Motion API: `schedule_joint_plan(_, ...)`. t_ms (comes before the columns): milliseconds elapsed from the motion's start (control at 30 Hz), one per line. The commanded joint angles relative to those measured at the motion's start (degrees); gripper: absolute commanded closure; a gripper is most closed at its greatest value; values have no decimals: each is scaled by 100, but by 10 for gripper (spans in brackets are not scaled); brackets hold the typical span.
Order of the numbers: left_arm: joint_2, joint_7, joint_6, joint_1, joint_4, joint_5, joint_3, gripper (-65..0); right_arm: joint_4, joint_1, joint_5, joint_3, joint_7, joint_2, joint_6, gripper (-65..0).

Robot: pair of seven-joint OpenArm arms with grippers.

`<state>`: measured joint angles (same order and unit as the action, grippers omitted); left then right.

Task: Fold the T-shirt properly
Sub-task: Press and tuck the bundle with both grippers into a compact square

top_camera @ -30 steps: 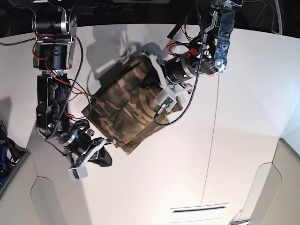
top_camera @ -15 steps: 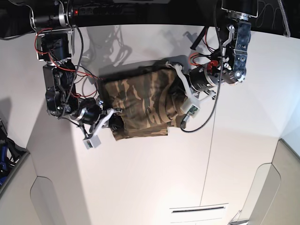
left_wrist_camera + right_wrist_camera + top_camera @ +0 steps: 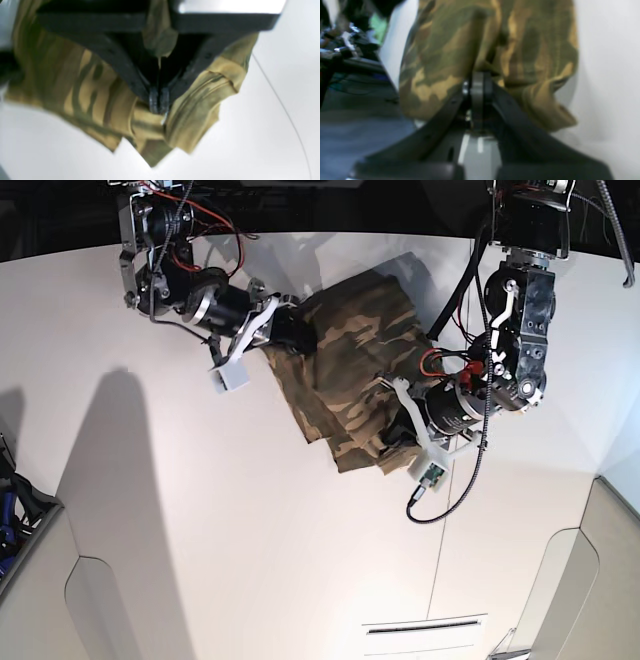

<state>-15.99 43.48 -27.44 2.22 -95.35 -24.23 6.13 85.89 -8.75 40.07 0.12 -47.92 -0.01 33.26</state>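
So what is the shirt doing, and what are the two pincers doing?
T-shirt: partly folded and bunched, held at two ends by the pincers, lower edge hanging loose.
Left pincer: shut, pinching a fold of the T-shirt.
Right pincer: shut, pinching the T-shirt's cloth.
Table: white; part of the shirt seems to lie on it.

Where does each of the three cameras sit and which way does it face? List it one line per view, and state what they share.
Base: high above, looking down on the white table; both arms show, each tool in the T-shirt.
Left wrist: mounted behind the left tool, looking along it at the T-shirt and table; the tool is closed on cloth.
Right wrist: mounted behind the right tool, looking along it at the T-shirt; the tool is closed on cloth.
Shared: all three show the T-shirt.
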Motion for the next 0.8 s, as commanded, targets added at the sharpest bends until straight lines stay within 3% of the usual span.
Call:
schedule_joint_plan(0, 17, -103, -17, 96, -83, -90, -20, 0, 107, -13, 136, -11, 76, -90, 114, 0)
schedule_joint_plan(267, 380, 26, -20, -98, -83, -317, -9, 0, 122, -144, 238, -74, 72, -348, 129, 0)
schedule_joint_plan(633, 1121, 68, -173, -306, -83, -319, -2, 0, 122, -153, -66, -922, 66, -352, 125, 0)
schedule_joint_plan(767, 1121, 267, -219, -304, -109, -345, -7, 0, 173, -144, -68, -833, 79, -348, 125, 0)
